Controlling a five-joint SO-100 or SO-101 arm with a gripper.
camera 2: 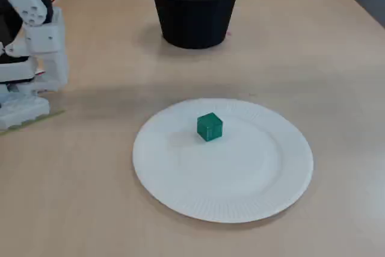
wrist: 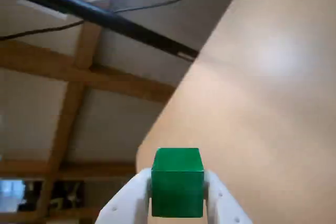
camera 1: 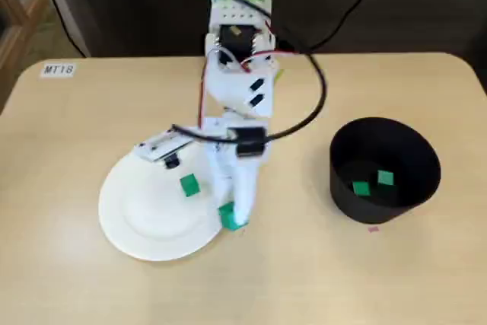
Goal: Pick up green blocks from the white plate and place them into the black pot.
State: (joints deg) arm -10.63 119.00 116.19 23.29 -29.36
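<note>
Claw: the claw [wrist: 177,178] is closed on a green cube. In the wrist view a white finger [wrist: 135,199] presses against each side of it.
Held block: the held block [wrist: 177,184] sits square between the fingers with its top face clear. In a fixed view it shows at the claw tip, over the lower right rim of the white plate [camera 1: 125,226].
Height: the wrist camera looks past the cube at tilted tabletop and ceiling beams. I judge the cube is off the plate, and high above the table.
Plate: one plate block [camera 2: 209,127] lies loose near the middle, apart from the claw.
Pot: the black pot [camera 1: 384,136] stands upright to the right in that fixed view, well apart from the plate. Two potted blocks [camera 1: 361,187] rest on its floor, near each other.
Done: I count two cubes delivered and a third gripped.
Left: I need to carry this cube across to the pot and release it, then make one more trip for the plate block.
Progress: past halfway, by my reckoning.
Watch: the pot wall is tall, so the cube must clear the rim before I open the claw.
</note>
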